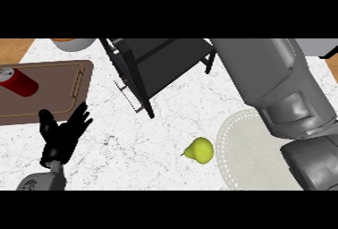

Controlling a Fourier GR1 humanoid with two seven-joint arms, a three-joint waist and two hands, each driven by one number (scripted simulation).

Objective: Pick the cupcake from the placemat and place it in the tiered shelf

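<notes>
White marbled bench (132,147) carries a red can (19,82) on a brown board (59,96); the left hand (63,134) rests open, empty. The black tiered shelf (155,67), a pear (199,150) and the pale placemat (247,156) follow, but the right forearm (277,85) hides its hand and any cupcake. Likely light and crumbly, so I would take it by its base.

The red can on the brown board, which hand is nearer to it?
Left. The left hand rests open just below the board, under the red can. The right hand isn't visible; only its forearm shows, far right.
</notes>
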